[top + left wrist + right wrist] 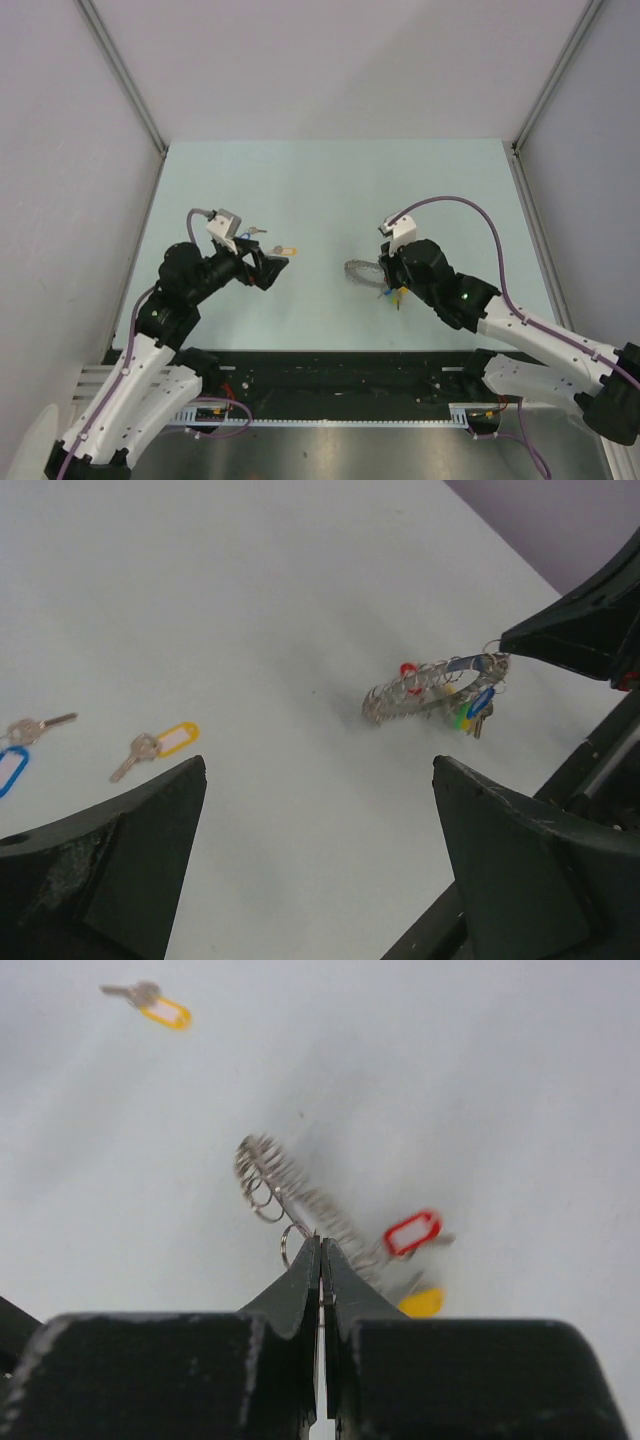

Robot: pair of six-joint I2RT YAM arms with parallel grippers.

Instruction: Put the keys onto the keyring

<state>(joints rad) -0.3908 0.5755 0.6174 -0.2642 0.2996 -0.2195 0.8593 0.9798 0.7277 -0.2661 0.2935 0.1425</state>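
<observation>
The pale table (pixel 330 190) carries everything. Above it the left gripper (pixel 273 268) hovers with its fingers spread wide and nothing between them. The right gripper (pixel 320 1257) is clenched on the near-right edge of the keyring (pixel 285 1185), which slopes away from the fingertips toward the left (its low end seems to touch the table, though I cannot be sure). The keyring is the only holder here. It is fringed with small wire rings, and the red, yellow, blue and green key tags bunch beside the grasp.

The two loose keys are not on it yet. The yellow-tagged key (pixel 284 249) lies just far of the left gripper, between the two grippers, with its long axis running left to right. The blue-tagged key (pixel 12 762) lies further left (partly hidden in the top view). Both are much nearer the left gripper, so the pickup looks like its job.
</observation>
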